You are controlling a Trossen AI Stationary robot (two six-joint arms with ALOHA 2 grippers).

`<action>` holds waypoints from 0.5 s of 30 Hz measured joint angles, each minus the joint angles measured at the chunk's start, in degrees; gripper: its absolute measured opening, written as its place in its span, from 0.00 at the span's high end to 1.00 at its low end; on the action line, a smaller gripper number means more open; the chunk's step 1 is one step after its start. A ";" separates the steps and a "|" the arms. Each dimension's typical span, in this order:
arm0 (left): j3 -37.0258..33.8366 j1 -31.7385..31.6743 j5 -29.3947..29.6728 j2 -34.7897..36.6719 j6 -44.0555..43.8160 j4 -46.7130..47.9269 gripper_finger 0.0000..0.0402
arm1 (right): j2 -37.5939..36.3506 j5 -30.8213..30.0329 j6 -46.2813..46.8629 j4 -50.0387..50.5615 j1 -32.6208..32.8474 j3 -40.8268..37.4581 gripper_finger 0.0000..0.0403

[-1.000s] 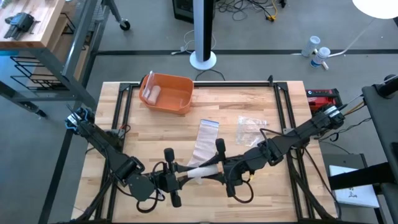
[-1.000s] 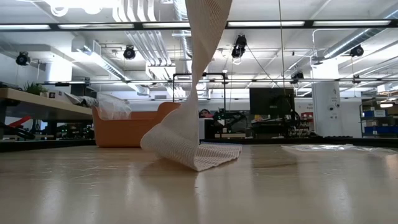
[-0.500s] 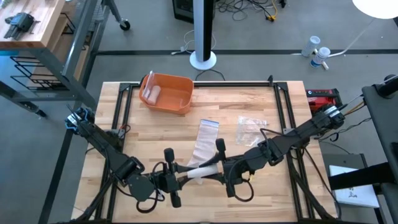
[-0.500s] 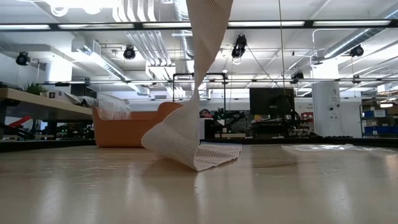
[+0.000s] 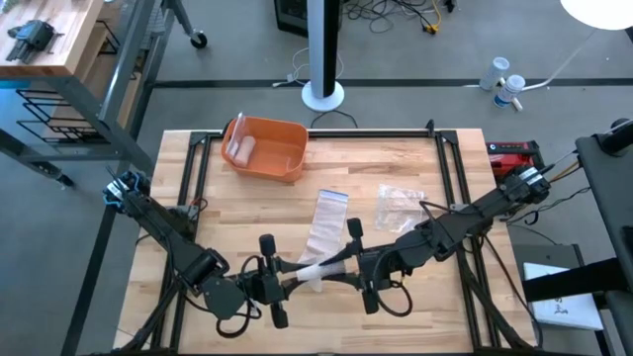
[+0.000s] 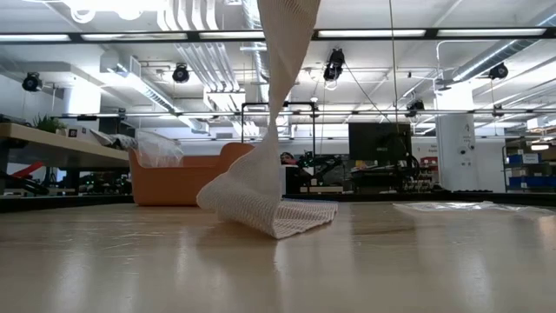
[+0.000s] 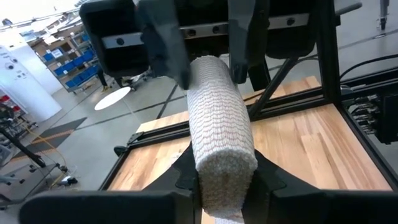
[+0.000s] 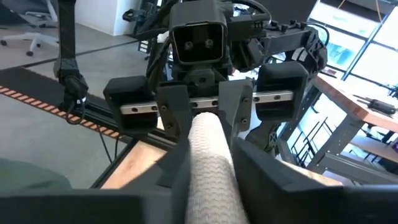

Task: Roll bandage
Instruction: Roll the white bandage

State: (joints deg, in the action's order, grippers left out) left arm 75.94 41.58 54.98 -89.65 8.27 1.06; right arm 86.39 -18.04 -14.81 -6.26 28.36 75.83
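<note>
Orange bin [image 5: 265,148] well beyond bandage [image 5: 318,270].

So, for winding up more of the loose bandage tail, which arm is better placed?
Neither clearly: left pincer and right pincer each clamp one end of the bandage roll, level between them. The tail hangs to the table; both should probably turn together.

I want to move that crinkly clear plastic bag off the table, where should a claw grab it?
Judging by its pose, pinch the clear plastic bag at a raised crinkle near its middle, coming straight down: it lies flat on the wooden table, offering no edge from the side.
</note>
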 joint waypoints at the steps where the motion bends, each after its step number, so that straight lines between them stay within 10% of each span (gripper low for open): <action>1: 0.00 0.00 0.04 0.00 0.00 0.02 0.86 | 0.00 0.02 0.00 0.04 0.00 0.00 0.78; 7: 0.00 -0.02 0.11 0.00 -0.02 0.48 0.84 | 0.11 0.02 0.37 1.81 -0.02 0.00 0.98; 15: -0.02 -0.02 0.12 0.00 -0.06 -0.04 0.85 | -0.50 -0.01 -0.21 2.43 0.21 0.00 0.90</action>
State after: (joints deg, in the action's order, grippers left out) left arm 75.92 41.56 55.10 -89.65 8.21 1.02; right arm 85.89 -18.05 -15.02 -3.84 28.57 75.83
